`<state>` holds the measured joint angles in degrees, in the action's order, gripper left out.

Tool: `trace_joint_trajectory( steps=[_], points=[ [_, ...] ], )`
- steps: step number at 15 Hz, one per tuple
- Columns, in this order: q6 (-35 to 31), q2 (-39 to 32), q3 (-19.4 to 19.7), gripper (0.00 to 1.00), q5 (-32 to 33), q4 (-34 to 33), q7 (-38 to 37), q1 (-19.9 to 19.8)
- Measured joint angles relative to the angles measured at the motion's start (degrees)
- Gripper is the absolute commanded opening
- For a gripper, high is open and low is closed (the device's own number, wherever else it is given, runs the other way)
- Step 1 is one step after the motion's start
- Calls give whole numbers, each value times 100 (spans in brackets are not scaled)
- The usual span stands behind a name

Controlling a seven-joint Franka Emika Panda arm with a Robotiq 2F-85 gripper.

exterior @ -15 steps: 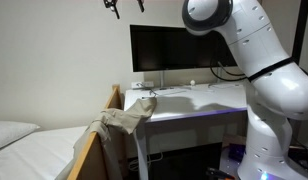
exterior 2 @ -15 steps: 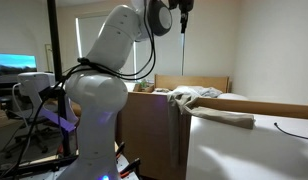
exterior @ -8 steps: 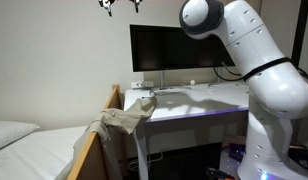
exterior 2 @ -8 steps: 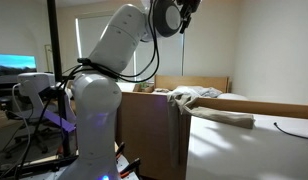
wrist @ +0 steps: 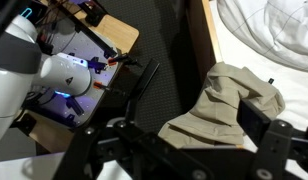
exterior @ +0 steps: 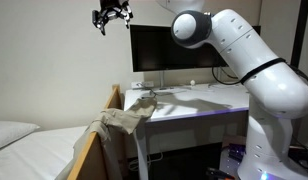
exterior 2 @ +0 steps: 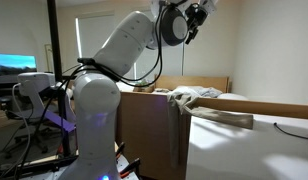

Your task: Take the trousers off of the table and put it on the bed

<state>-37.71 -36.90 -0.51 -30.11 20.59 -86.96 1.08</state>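
The khaki trousers (exterior: 121, 119) hang rumpled over the bed's wooden frame board (exterior: 91, 150), with one leg lying on the left end of the white table (exterior: 199, 101). In the other exterior view the trousers (exterior 2: 222, 118) lie the same way. In the wrist view they show as a beige heap (wrist: 230, 104) beside the white bed sheet (wrist: 269, 30). My gripper (exterior: 112, 17) is open and empty, high above the trousers and well clear of them. It also shows in an exterior view (exterior 2: 201, 12) and in the wrist view (wrist: 184, 152). The bed (exterior: 24, 140) is low with a white sheet.
A black monitor (exterior: 174, 48) stands at the back of the table, with small items and cables beside it. A brown wooden panel (exterior 2: 149, 130) stands next to my white base (exterior 2: 94, 120). Cables and lit electronics sit on the stand around my base.
My arm has swung over toward the bed side, and the gripper has come down a little from the top edge into view. The trousers have not moved.
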Motion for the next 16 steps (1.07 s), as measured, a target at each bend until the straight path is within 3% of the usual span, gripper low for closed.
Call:
trace_joint_trajectory(
  steps=[11,16],
  points=[
    [-610,-859,70,100,92,-1,-195,57],
    [-1878,-890,18,100,1391,3,526,402]
  ],
)
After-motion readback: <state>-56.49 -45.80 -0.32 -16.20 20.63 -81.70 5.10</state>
